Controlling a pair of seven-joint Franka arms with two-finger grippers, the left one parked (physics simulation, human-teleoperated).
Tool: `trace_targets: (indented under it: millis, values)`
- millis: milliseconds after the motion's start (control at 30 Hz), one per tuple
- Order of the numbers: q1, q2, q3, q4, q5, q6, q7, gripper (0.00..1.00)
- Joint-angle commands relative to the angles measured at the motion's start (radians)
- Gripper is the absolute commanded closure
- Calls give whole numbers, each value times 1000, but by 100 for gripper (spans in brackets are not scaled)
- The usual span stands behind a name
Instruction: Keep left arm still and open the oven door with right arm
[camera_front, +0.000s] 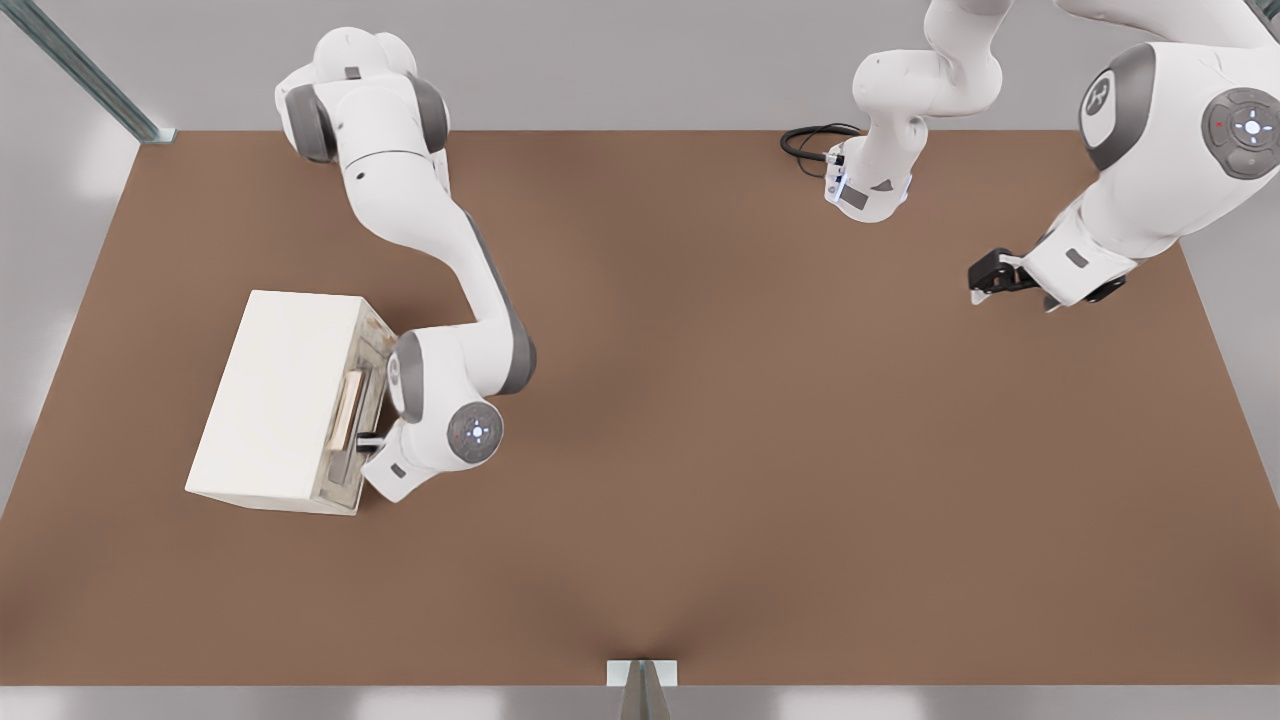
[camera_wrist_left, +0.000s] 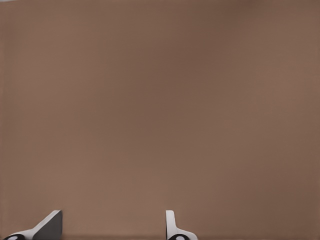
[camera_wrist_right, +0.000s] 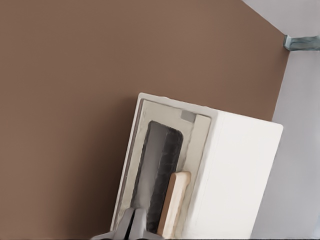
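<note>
You see a flat brown table (camera_front: 760, 450) | cream-white oven (camera_front: 275, 395) | oven door (camera_wrist_right: 160, 170) cream with a dark grey window (camera_wrist_right: 162, 172) and pale tan handle (camera_wrist_right: 173, 202) | right arm (camera_front: 450, 270) white, grey-banded | gripper (camera_front: 368, 438) black, at the door's handle.

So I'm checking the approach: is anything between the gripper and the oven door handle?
Nothing visible. The gripper sits right at the oven door, beside the near end of its tan handle, with only bare table around.
</note>
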Motion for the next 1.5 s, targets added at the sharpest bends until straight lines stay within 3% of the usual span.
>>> trace_targets:
  millis: [0,200,367,733,1467]
  values:
    - [11,7,-5,8,-39,-141,342,79]
    - [8,-7,-5,-112,-45,-190,352,79]
    - [-11,-14,-6,-172,-152,-138,346,79]
    - [-9,-2,1,-204,-96,-83,421,79]
    - [-11,-13,0,-281,-113,-93,415,79]
